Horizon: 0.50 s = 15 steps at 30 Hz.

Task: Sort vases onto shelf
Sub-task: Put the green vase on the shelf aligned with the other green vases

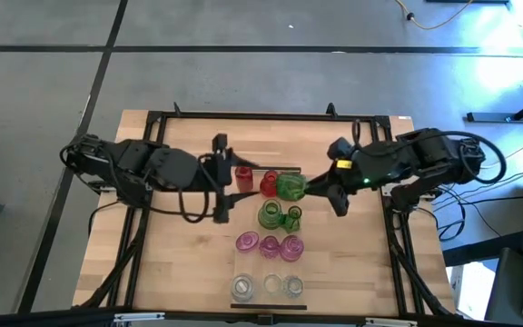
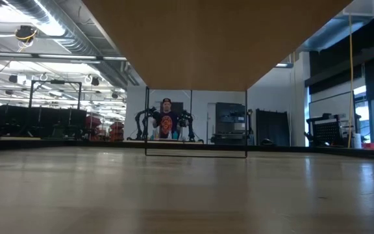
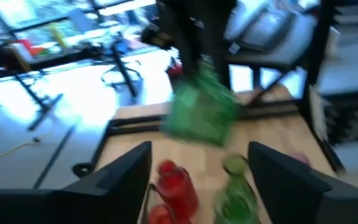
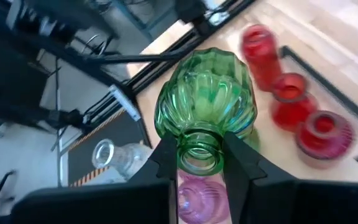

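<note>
The shelf [image 1: 255, 265] is a pale board running from far to near down the table's middle. Small glass vases stand on it in rows: red [image 1: 243, 177] farthest, then green [image 1: 271, 215], pink [image 1: 247, 242] and clear [image 1: 241, 288] nearest. My right gripper [image 1: 309, 186] is shut on a further green vase [image 1: 291, 186] over the red row's right end. My left gripper [image 1: 221, 177] is open, just left of the red vases [image 3: 178, 183] and touching nothing. The low view shows no vase or gripper. My right gripper [image 4: 199, 155] pinches the green vase by its narrow neck [image 4: 199, 144], just below the rim, one finger on each side. The fingers [image 4: 241, 162] come slanting down from the table's right. The vase is tilted, its mouth toward the wrist and its ribbed belly [image 4: 207, 93] beyond the fingertips.
Black frame rails [image 1: 243, 115] run round the table's edges. Dark strips [image 1: 275, 168] close the shelf's short ends. Bare tabletop [image 1: 171, 263] lies left and right of the shelf. A person [image 2: 166, 120] stands far off in the room behind.
</note>
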Available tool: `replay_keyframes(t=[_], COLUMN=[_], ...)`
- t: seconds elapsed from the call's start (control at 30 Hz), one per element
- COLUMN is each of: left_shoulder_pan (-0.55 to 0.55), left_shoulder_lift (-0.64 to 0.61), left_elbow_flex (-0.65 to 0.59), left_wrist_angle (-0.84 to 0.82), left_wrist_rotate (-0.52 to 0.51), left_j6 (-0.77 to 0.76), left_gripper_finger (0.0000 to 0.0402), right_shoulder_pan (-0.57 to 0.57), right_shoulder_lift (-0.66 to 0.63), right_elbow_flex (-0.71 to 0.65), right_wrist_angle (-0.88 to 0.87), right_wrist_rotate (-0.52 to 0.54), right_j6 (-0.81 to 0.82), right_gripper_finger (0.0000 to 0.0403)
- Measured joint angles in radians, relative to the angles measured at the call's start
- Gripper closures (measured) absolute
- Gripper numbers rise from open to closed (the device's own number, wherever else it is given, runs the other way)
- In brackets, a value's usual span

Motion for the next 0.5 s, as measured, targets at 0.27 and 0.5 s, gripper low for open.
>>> replay_keyframes(t=[0.27, 0.5], left_shoulder_pan=[0.041, 0.04], left_shoulder_lift=[0.002, 0.0], left_elbow_flex=[0.0, 0.0], left_wrist_angle=[0.187, 0.353], left_wrist_rotate=[-0.008, -0.006], left_j6=[-0.048, -0.012], left_gripper_finger=[0.0075, 0.0072], right_shoulder_pan=[-0.012, -0.011], right_shoulder_lift=[0.029, 0.029], right_elbow_flex=[-0.001, -0.001], right_wrist_angle=[0.044, 0.045], right_wrist_rotate=[-0.056, -0.059], right_j6=[-0.054, -0.064], right_gripper_finger=[0.035, 0.035])
